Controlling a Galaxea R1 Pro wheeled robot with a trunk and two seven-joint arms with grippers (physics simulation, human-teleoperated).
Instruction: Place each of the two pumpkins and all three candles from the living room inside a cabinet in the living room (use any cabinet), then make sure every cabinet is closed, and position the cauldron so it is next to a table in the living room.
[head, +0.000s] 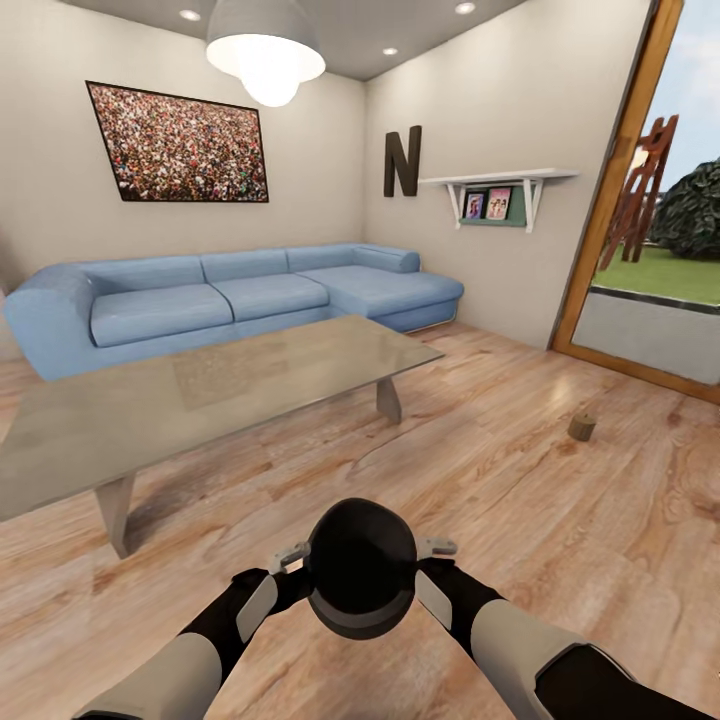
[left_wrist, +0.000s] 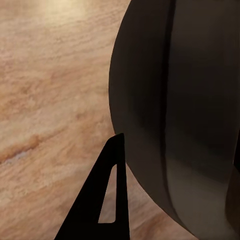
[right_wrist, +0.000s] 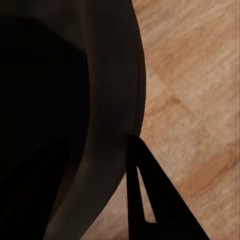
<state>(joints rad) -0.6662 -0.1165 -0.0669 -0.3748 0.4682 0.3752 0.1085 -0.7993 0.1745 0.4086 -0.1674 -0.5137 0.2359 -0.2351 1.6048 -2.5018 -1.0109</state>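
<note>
The cauldron is being held between both grippers, not yet set beside the table, and one candle is left on the floor.

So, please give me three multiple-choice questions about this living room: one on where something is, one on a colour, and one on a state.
1. Where is the candle?
A. on the table
B. on the wooden floor, to the right of the table
C. on the wall shelf

2. What colour is the sofa?
A. blue
B. grey
C. brown

3. How is the cauldron at this moment?
A. standing on the table
B. lying on the sofa
C. between the left end effector and the right end effector, in front of the robot

Answers:
1. B, it stands on the floor beyond the table.
2. A, its cushions are light blue.
3. C, one arm is at each side of it.
</note>
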